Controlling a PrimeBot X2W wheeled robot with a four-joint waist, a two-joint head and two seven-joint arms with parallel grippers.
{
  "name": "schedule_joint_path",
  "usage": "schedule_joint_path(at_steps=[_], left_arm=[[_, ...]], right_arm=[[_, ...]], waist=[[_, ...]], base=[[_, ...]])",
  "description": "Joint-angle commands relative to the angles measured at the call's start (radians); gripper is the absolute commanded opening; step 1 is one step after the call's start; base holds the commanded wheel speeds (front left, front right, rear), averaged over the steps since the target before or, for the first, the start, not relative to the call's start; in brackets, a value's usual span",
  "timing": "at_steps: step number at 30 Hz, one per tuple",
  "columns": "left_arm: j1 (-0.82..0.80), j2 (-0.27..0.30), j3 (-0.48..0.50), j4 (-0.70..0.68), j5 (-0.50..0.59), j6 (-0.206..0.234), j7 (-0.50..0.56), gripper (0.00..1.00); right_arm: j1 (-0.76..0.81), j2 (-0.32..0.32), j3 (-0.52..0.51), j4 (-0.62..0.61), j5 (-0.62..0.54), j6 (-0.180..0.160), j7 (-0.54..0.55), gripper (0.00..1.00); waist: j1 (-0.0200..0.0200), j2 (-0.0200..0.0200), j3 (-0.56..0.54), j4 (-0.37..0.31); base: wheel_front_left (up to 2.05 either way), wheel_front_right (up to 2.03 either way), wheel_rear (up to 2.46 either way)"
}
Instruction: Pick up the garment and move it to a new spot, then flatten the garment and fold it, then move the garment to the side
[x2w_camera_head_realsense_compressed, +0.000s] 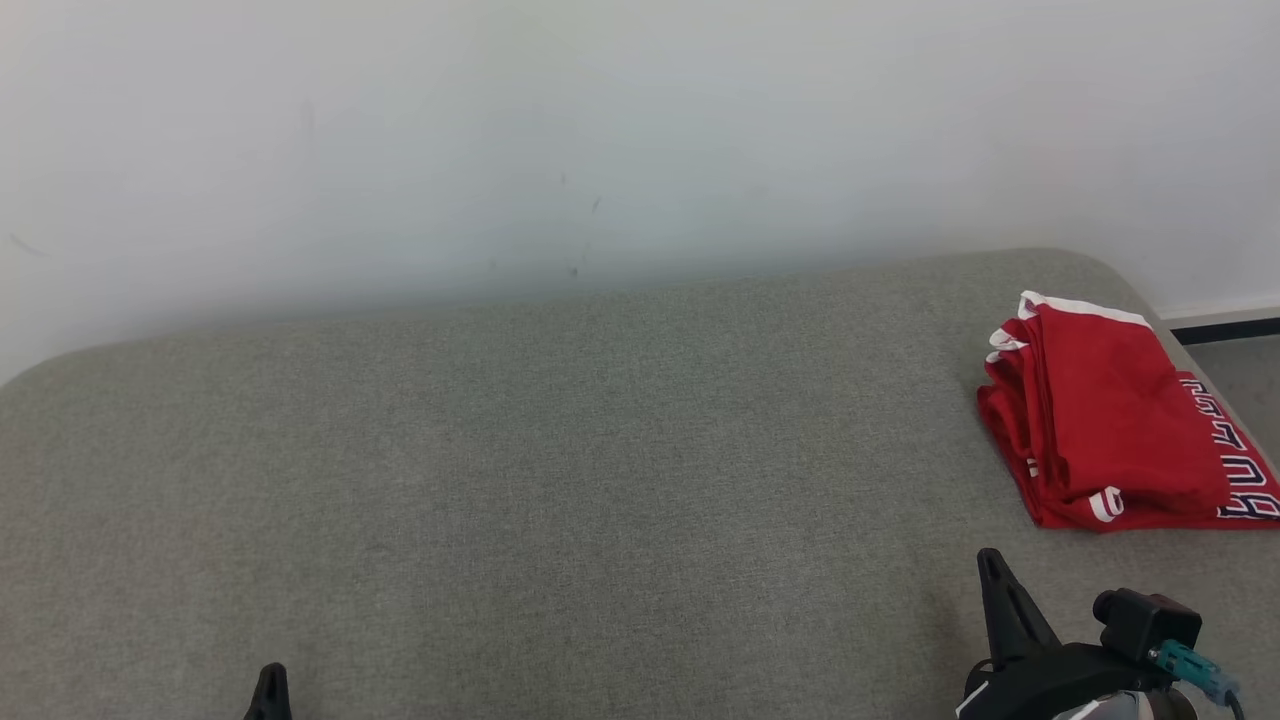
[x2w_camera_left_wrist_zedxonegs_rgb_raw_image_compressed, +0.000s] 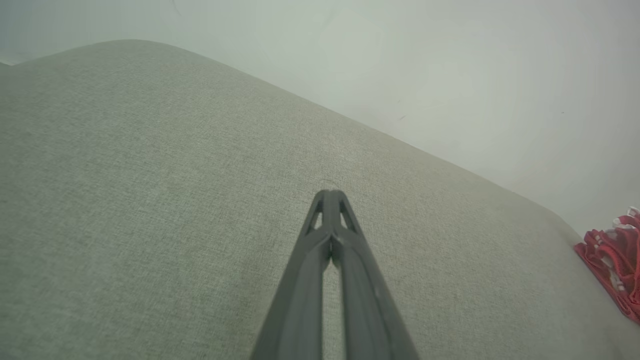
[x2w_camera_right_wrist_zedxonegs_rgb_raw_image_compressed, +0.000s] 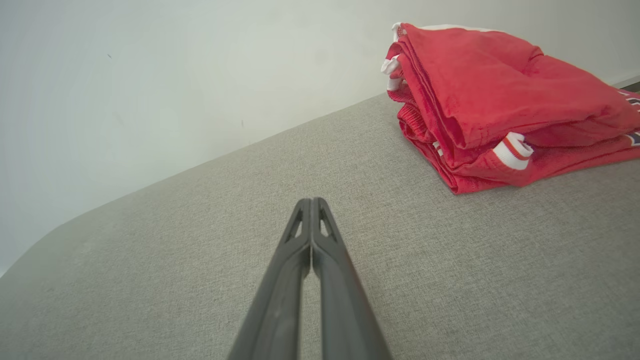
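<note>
The left gripper (x2w_camera_head_realsense_compressed: 270, 690) sits low at the near edge of the grey cushion (x2w_camera_head_realsense_compressed: 600, 450), its two dark fingers pressed together tip to tip with nothing between them. Ahead of it lies bare fabric up to the pale wall (x2w_camera_head_realsense_compressed: 600, 130), and the garment is well apart from it, far off to its right. The right gripper (x2w_camera_head_realsense_compressed: 992, 565) is likewise clenched on nothing, fingers meeting at the tip, hovering over bare cushion. The red garment (x2w_camera_head_realsense_compressed: 1110, 430) lies ahead of this gripper and a little to its right, near but not touching it, close to the cushion's right end. It is stacked in several neat layers, with white trim at the edges and dark lettering along its right side. Judging by that tidy bundle at the side and both grippers empty and clear of it, the moving, flattening, folding and setting aside all look done. Little or nothing seems left, beyond perhaps drawing the arms back.
</note>
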Motion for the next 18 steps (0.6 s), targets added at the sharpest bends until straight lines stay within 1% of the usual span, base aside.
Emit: schedule_joint_path(at_steps=[1, 18], left_arm=[[-0.033, 0.006, 0.0, -0.017, -0.042, 0.0, 0.009, 0.0], [-0.07, 0.009, -0.006, -0.021, -0.309, 0.0, 0.079, 0.0]], right_arm=[[-0.017, 0.0, -0.01, -0.025, 0.042, 0.0, 0.006, 0.0], [-0.007, 0.013, -0.047, -0.073, 0.305, 0.0, 0.063, 0.0]], waist=[[0.0, 0.0, 0.001, 0.001], [0.0, 0.0, 0.011, 0.013]], base=[[0.0, 0.0, 0.0], [0.0, 0.0, 0.0]])
